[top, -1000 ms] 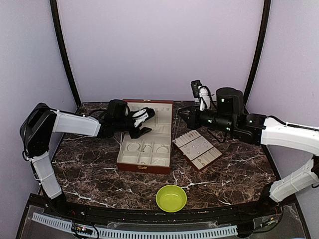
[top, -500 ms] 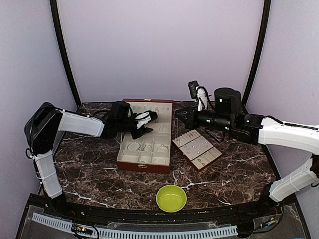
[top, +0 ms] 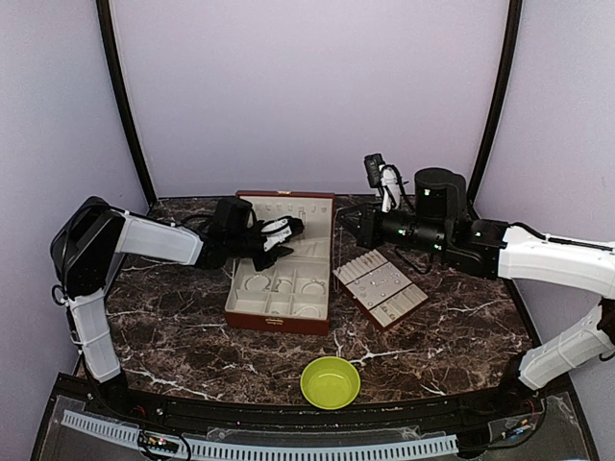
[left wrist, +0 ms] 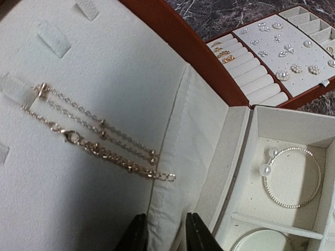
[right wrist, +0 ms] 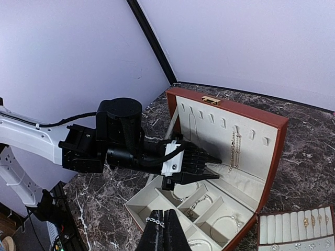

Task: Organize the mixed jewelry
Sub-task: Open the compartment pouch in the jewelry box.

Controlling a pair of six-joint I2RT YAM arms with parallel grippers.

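Over the open jewelry box [top: 274, 322], close to the lid's cream lining: left claw [left wrist: 165, 235], narrowly spread, pinching nothing. Just past its tips, on the lining, a gold chain [left wrist: 99, 138]. Nearer, well apart, in a box compartment: pearl-tipped wire hoop [left wrist: 292, 178]. Right claw [right wrist: 163, 232] pressed together, raised beside the box's right edge.

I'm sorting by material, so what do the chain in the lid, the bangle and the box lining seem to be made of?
Chain: gold-toned metal, possibly plated, with small shiny links and a clasp.
Bangle: thin silvery wire with a textured glint, ending in two glossy pearl-like beads. Whether they are real or imitation can't be told.
Lining: cream matte fabric, suede-like, with a stitched seam and soft folds.
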